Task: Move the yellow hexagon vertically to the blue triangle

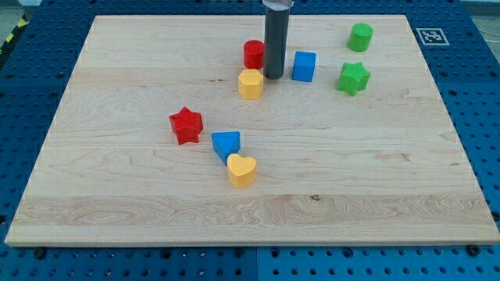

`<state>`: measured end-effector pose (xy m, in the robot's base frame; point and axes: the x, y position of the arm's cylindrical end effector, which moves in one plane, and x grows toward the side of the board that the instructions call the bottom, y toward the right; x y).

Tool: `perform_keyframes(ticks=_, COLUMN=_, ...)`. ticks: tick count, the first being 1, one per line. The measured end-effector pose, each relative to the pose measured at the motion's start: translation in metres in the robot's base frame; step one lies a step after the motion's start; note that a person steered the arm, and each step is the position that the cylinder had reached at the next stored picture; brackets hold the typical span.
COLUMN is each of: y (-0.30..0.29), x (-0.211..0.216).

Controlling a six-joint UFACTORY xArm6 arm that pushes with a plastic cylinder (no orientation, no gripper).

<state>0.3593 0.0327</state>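
Observation:
The yellow hexagon [250, 83] lies on the wooden board near the view's top middle. The blue triangle [226, 144] lies lower down, near the board's middle, slightly to the view's left of the hexagon. My tip [273, 76] is down on the board just to the right of the yellow hexagon and a little above it, close to touching. The rod rises out of the view's top edge.
A red cylinder [254, 54] stands just above the hexagon, left of the rod. A blue cube [305, 66] is right of the rod. A yellow heart [241, 170] touches the triangle's lower side. A red star [186, 125], green star [353, 78] and green cylinder [361, 37] also lie on the board.

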Motion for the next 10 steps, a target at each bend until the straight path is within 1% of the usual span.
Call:
perform_keyframes(ticks=1, y=-0.008, x=0.016)
perform_keyframes(ticks=3, y=-0.031, x=0.012)
perform_keyframes(ticks=4, y=-0.040, x=0.005)
perform_keyframes(ticks=6, y=-0.057, x=-0.033)
perform_keyframes(ticks=8, y=-0.093, x=-0.042)
perform_keyframes(ticks=9, y=-0.112, x=-0.020)
perform_keyframes(ticks=10, y=-0.116, x=0.015)
